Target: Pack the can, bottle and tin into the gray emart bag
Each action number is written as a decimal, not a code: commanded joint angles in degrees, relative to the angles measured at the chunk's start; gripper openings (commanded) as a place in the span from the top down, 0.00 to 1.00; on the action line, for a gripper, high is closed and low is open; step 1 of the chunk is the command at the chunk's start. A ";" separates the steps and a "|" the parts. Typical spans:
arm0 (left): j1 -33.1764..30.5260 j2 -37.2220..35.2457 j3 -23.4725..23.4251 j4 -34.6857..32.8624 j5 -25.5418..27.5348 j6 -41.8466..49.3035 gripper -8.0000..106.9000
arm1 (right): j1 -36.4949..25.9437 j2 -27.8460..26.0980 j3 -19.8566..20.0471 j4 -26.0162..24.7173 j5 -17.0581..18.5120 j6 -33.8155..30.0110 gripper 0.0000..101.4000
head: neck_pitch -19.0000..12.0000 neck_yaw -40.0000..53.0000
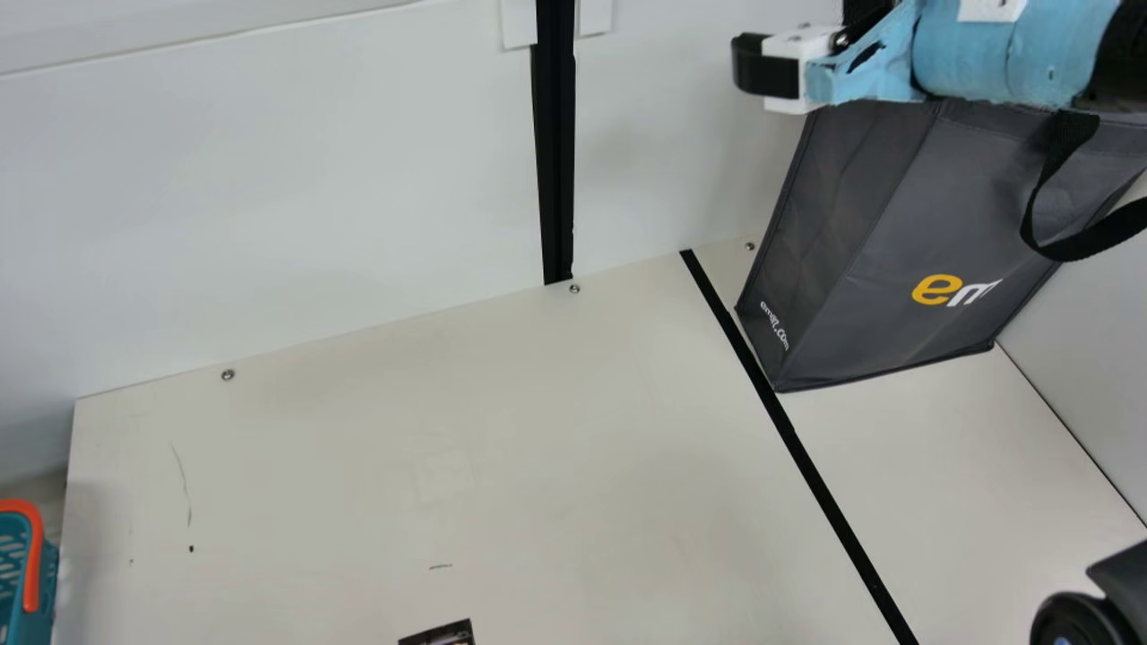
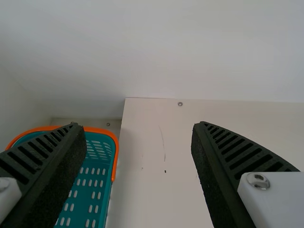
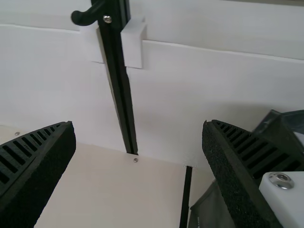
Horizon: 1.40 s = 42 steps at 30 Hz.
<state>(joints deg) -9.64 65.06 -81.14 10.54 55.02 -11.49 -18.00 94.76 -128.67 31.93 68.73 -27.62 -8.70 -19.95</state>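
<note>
Cream table (image 1: 538,430) under gray bag (image 1: 869,260)

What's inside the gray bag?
I can't tell. In the main view, the right arm hides the top of the gray emart bag, and the bag's sides cover whatever might be in there.

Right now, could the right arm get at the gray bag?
Probably yes: the open, empty right gripper seems near the gray bag, with nothing visible between, though it points past it.

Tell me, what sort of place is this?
Probably a robot lab's test bench rather than a real shop: white panels rise behind a cream table, and a mechanical arm hangs near a gray shopping bag.
</note>
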 commanded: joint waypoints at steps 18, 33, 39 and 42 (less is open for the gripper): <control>0.00 0.00 0.00 0.00 0.00 0.00 0.15 | 10.55 -12.68 24.21 -5.36 -7.97 -0.90 0.10 | -1.30 -0.05; 0.00 0.00 0.00 0.00 0.00 0.00 0.15 | 13.30 -21.23 37.87 -4.07 -8.40 -4.65 0.10 | -1.30 -0.05; 0.00 0.00 0.00 0.00 0.00 0.00 0.15 | 13.70 -24.28 41.58 -3.16 -6.92 -6.48 0.10 | -1.30 -0.05; 0.00 0.00 0.00 0.00 0.00 0.00 0.15 | 13.73 -25.84 43.47 -2.54 -6.24 -7.45 0.10 | -1.30 -0.05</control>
<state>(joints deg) -9.64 65.06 -81.14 10.54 55.02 -11.49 -4.24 69.38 -85.87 29.24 62.33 -34.80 -8.70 -19.95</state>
